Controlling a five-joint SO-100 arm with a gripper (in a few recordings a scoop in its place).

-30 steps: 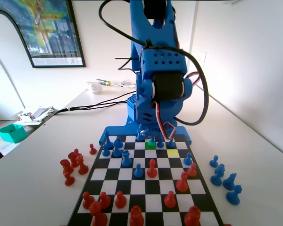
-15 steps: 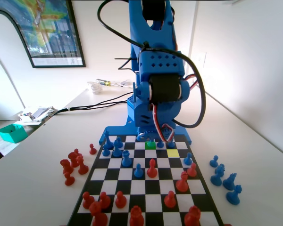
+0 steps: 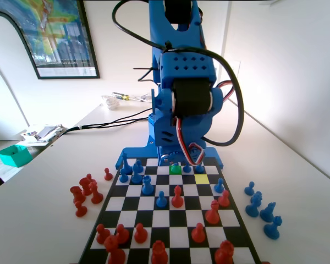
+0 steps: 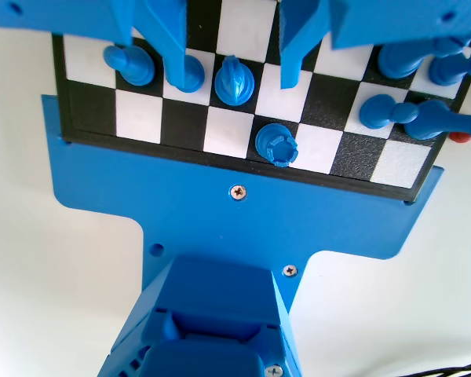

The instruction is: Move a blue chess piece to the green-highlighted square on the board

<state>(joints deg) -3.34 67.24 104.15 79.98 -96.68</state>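
Fixed view: the blue arm folds down over the far rows of the board (image 3: 239, 234), hiding few pieces there. The green-highlighted square (image 3: 175, 170) lies at the gripper's 6 o'clock; no writing is legible.

Wrist view: the gripper (image 4: 231, 67) hangs with jaws apart, grasping nothing. The blue chess piece (image 4: 234, 79) stands between them on a black square, untouched. The board's far rows are cropped.

I see the board (image 3: 154, 219) chequered black and white with a black edge. One square bright green (image 3: 175, 170), one yellow (image 3: 201, 179). Pieces: blue (image 4: 234, 80) and red (image 3: 177, 196).
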